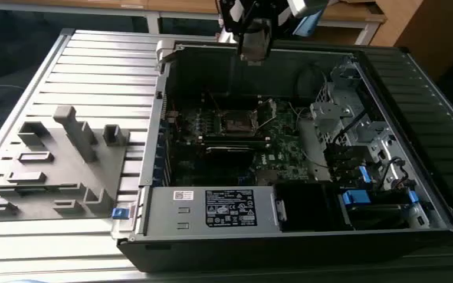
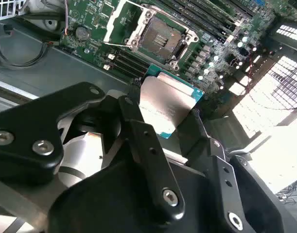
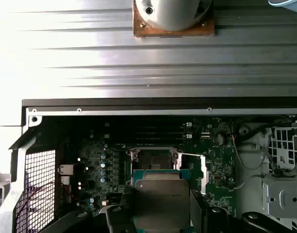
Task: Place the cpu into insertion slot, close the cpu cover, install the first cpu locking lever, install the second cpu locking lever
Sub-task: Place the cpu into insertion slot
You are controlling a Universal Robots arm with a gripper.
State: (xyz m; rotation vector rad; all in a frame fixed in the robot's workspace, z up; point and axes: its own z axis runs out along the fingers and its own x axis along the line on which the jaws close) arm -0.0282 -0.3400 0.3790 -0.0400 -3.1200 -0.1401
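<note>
The cpu (image 3: 161,199), a flat square chip with a silvery top and green edges, is clamped in the gripper (image 2: 164,119), apart from the board. The insertion slot (image 1: 235,122), dark and silver-rimmed, lies bare. In the exterior view, the cpu cover (image 1: 268,109) stands open at about its 2 o'clock.

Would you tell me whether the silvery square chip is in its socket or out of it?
Out: the hand grips the silvery-grey square chip, and the dark silver-rimmed square socket beyond it lies empty.
</note>
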